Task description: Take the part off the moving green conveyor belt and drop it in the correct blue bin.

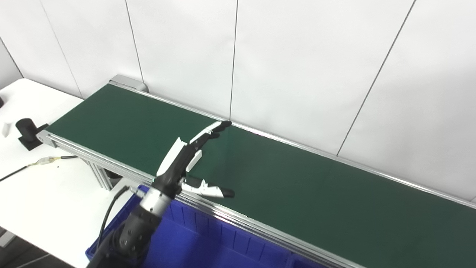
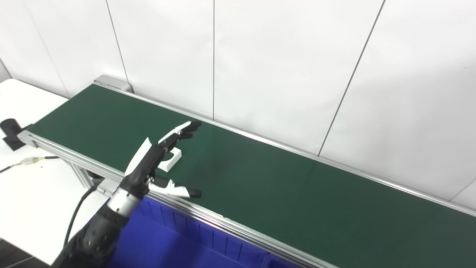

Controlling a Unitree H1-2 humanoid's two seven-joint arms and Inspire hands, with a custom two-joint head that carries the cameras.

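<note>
A small white part (image 2: 171, 158) lies on the green conveyor belt (image 1: 297, 178), partly hidden behind my left hand; in the left eye view only its edge (image 1: 195, 160) shows. My left hand (image 1: 191, 160) reaches over the belt's near rail, open, fingers stretched toward the far rail and thumb spread low to the right. The part lies well below the fingers; they do not touch it. A blue bin (image 1: 208, 245) stands below the near rail. My right hand is not in view.
The belt runs from upper left to lower right along a white panelled wall. Left of it is a white table (image 1: 48, 193) with a black fixture (image 1: 28, 132) and a cable (image 1: 41, 162). Dividers split the bin.
</note>
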